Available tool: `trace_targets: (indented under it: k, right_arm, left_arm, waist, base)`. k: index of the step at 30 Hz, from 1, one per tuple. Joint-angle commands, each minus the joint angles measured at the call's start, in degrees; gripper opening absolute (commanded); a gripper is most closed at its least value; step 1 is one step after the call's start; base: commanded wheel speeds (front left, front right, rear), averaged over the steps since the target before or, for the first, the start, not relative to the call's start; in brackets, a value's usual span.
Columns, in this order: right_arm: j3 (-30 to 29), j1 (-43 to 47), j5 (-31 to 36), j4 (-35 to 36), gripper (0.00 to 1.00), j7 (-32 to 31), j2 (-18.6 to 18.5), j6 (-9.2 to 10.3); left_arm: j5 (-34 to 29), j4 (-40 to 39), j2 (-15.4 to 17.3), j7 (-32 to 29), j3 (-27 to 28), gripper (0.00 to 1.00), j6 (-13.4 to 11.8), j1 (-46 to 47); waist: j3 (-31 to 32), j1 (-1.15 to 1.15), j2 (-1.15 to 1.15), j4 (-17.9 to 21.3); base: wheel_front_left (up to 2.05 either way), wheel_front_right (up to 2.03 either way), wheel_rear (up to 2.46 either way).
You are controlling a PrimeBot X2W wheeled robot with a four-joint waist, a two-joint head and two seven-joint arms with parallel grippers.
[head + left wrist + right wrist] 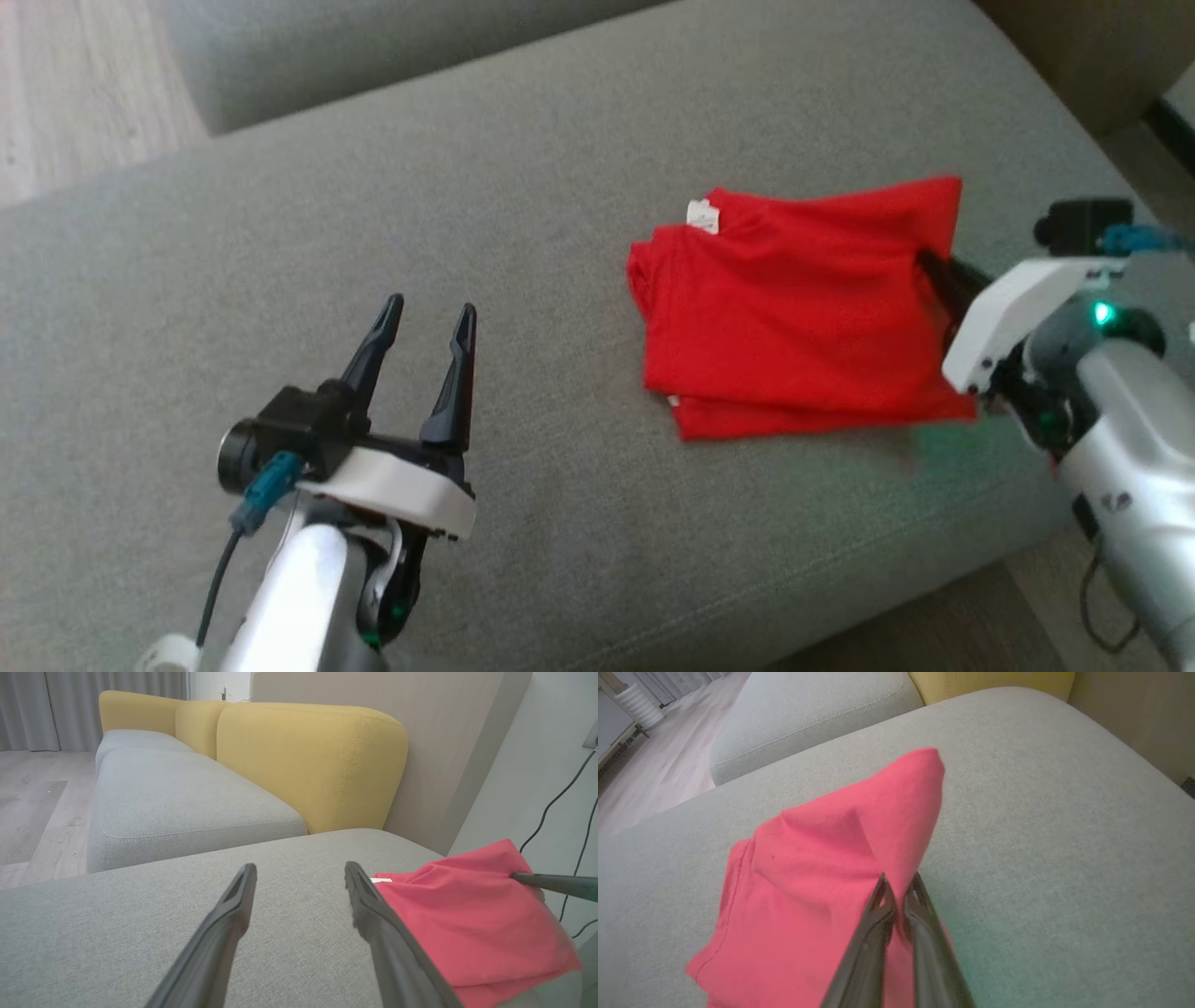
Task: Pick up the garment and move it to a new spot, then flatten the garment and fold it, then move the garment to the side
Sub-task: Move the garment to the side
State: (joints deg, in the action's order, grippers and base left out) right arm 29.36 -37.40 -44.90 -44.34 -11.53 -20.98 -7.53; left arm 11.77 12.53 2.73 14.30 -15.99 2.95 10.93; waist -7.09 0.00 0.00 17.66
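Observation:
The garment [794, 313] is a red T-shirt, folded into a rough rectangle on the grey sofa cushion [523, 187], with a white neck label at its far left corner. My right gripper [929, 261] is shut on the garment's right edge, and the fabric there is lifted into a peak [920, 779]. The right wrist view has the two fingers pinched together on the red cloth [899, 882]. My left gripper [431, 313] hovers open over bare cushion to the left of the garment [472, 914], holding nothing, its fingers [233, 914] spread wide.
A second grey seat cushion [177, 798] and yellow backrests [308, 760] lie beyond. The cushion's front edge [840, 597] drops to the wooden floor [75, 84]. A wall with black cables [560, 798] stands to the right.

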Motion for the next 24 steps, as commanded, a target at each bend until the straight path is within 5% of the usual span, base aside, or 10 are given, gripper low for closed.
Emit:
trace_targets:
  k: [1,16,24]
  right_arm:
    - [0.3,-4.1,-0.5,1.8,0.00,1.0,-1.1,0.04]
    - [-1.7,-22.0,-1.0,-6.5,0.00,-2.9,-11.5,0.04]
    - [-1.1,-26.1,1.4,-9.4,0.00,-3.5,-11.8,0.04]
  left_arm:
    - [-0.6,-2.0,0.3,0.7,1.6,1.00,-0.2,3.0]
    - [-2.8,-3.5,3.8,-0.7,1.2,1.00,0.1,9.1]
    - [-2.6,-3.5,4.3,-0.6,1.3,1.00,-0.3,9.6]
  waist:
    - [-1.7,0.00,0.00,-0.5]
    - [-16.5,0.00,0.00,-5.8]
    - [-17.9,0.00,0.00,-5.6]
  base:
    - [0.00,0.00,0.00]
    - [0.00,0.00,0.00]
    - [0.00,0.00,0.00]
